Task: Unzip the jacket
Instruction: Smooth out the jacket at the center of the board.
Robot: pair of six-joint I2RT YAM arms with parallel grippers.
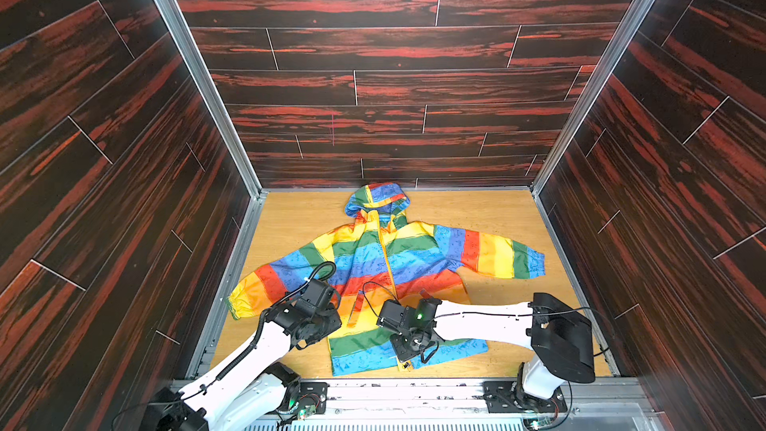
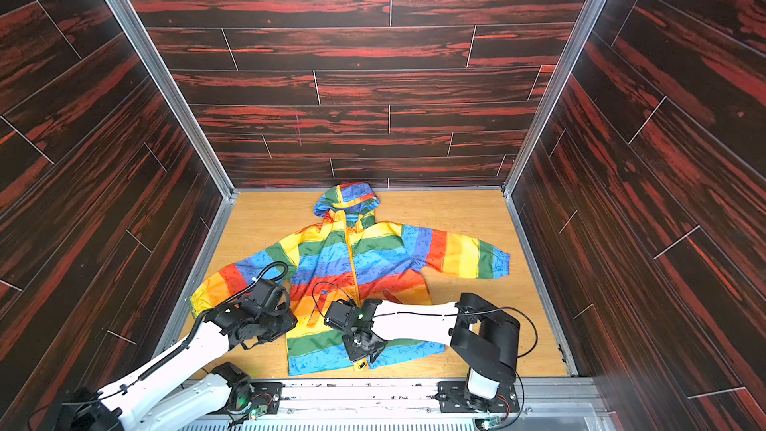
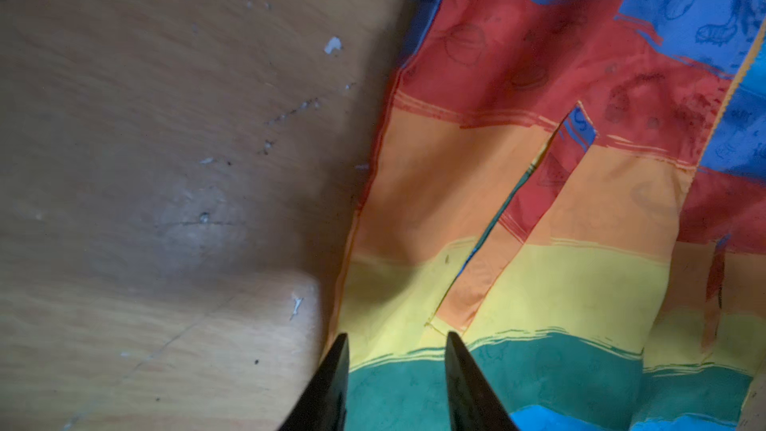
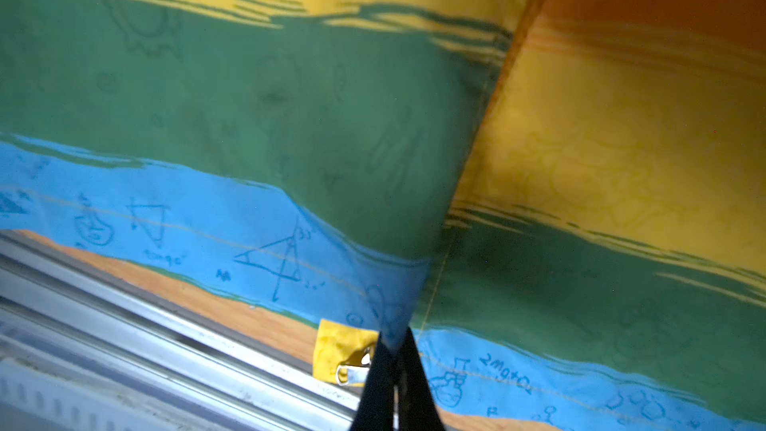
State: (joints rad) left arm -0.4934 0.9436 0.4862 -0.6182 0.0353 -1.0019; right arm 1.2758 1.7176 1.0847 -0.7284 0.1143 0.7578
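Note:
The rainbow-striped jacket (image 1: 414,259) (image 2: 373,259) lies flat on the wooden table, hood toward the back wall. Its orange zipper (image 1: 385,259) runs down the front. In the left wrist view my left gripper (image 3: 396,335) is open. One of its fingers is at the jacket's (image 3: 539,201) side edge and the other hovers above the yellow and green stripes. My right gripper (image 4: 393,335) is shut on a raised fold of the jacket's (image 4: 290,118) blue hem. Right beside its fingers, a silver zipper pull (image 4: 352,373) lies on a yellow tab (image 1: 406,365).
A slanted pocket slit (image 3: 518,209) lies just beyond the left fingers. A metal rail (image 4: 124,346) runs along the table's front edge, close to the hem. Dark red wood-pattern walls (image 1: 124,159) close in three sides. Bare table (image 1: 290,221) shows around the jacket.

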